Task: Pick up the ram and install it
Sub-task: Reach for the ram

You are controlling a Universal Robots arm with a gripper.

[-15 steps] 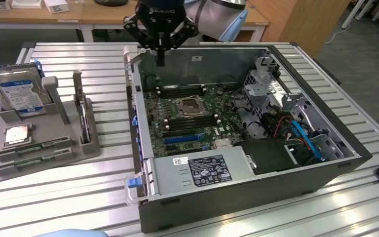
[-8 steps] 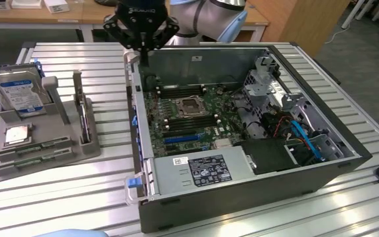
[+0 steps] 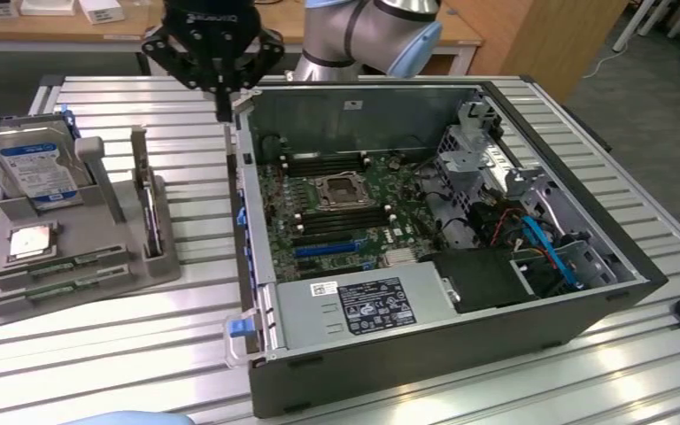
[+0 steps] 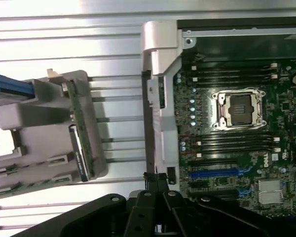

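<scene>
Two green ram sticks (image 3: 68,264) stand on edge in the front slots of a grey holder (image 3: 127,274) at the exterior view's left; they are at the holder's lower left in the wrist view. A thin green board (image 4: 76,111) stands on edge in the same holder. My black gripper (image 3: 222,112) hangs shut and empty above the table, between the holder and the back corner of the open computer case (image 3: 258,266). Its closed fingertips (image 4: 155,180) point down beside the case wall. The motherboard's long memory slots (image 4: 237,143) flank the empty CPU socket (image 4: 241,108).
A hard drive (image 3: 33,168) with a blue-white label stands upright at the holder's back, a square silver CPU (image 3: 31,241) below it. Inside the case sit a power supply (image 3: 364,305), a black fan shroud (image 3: 494,274) and a metal drive cage (image 3: 482,146). The slatted table (image 3: 139,354) spreads around.
</scene>
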